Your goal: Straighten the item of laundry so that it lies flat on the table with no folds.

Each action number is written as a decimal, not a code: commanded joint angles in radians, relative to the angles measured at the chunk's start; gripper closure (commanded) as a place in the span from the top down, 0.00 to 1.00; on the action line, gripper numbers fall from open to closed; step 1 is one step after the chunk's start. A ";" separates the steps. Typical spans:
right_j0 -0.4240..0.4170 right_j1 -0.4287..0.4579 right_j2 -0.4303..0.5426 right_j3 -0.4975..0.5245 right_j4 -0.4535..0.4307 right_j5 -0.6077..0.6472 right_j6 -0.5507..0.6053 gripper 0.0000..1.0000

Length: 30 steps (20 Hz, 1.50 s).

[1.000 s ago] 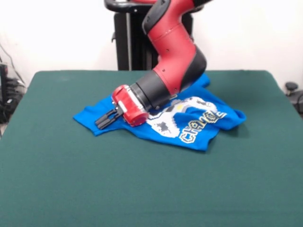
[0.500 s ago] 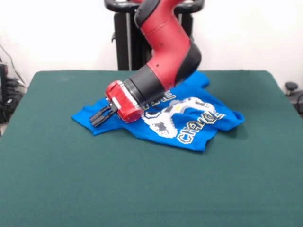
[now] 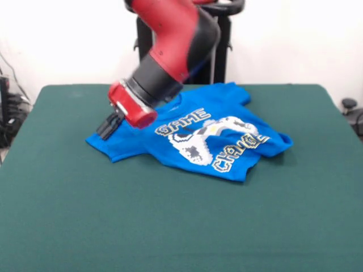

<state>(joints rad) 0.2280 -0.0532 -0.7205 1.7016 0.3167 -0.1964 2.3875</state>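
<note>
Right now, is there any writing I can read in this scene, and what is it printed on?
"GAME" on the blue T-shirt, upper line of the print.
"CHANGE", lower line on the same shirt; its end runs into a fold, so any last letter is hidden.
No other writing is legible on the arm or table.

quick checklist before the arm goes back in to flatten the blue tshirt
1. T-shirt fully on the table: ok, green felt shows on all but its far side.
2. Print facing up: ok, the lettering and controller are readable.
3. Shirt flat with no folds: not ok, the picture-right end is bunched and the near edge is rumpled.
4. Gripper free of cloth: ok, it sits over the shirt's picture-left sleeve.
5. Gripper open or shut: shut.
6. Room to spread: ok, bare felt lies on all but the shirt's far side.
</note>
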 commanded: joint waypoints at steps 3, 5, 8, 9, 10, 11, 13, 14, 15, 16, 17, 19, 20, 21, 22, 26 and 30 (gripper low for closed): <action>-0.111 -0.478 0.323 0.041 -0.247 0.457 -0.142 0.00; -0.162 -0.523 0.388 0.053 -0.281 0.484 -0.151 0.00; -0.241 -0.565 0.506 0.080 -0.314 0.471 -0.150 0.00; -0.265 -0.573 0.545 0.088 -0.321 0.460 -0.145 0.00; -0.281 -0.574 0.578 0.091 -0.327 0.450 -0.136 0.00; -0.293 -0.573 0.606 0.089 -0.328 0.447 -0.124 0.00; -0.299 -0.566 0.640 0.081 -0.333 0.440 -0.097 0.00; -0.305 -0.564 0.660 0.081 -0.335 0.437 -0.090 0.00; -0.316 -0.564 0.685 0.081 -0.335 0.447 -0.087 0.00; -0.329 -0.565 0.712 0.084 -0.332 0.455 -0.084 0.00; -0.330 -0.565 0.724 0.081 -0.331 0.463 -0.078 0.00; -0.322 -0.557 0.736 0.068 -0.330 0.472 -0.063 0.00; -0.311 -0.550 0.731 0.056 -0.333 0.474 -0.056 0.00; -0.308 -0.542 0.736 0.047 -0.334 0.470 -0.051 0.00; -0.292 -0.531 0.723 0.029 -0.336 0.470 -0.042 0.00; -0.275 -0.488 0.729 -0.030 -0.333 0.507 -0.041 0.00; -0.212 -0.467 0.672 -0.086 -0.313 0.588 0.013 0.00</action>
<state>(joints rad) -0.0559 -0.6056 -0.1405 1.6854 0.0123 0.2086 2.3875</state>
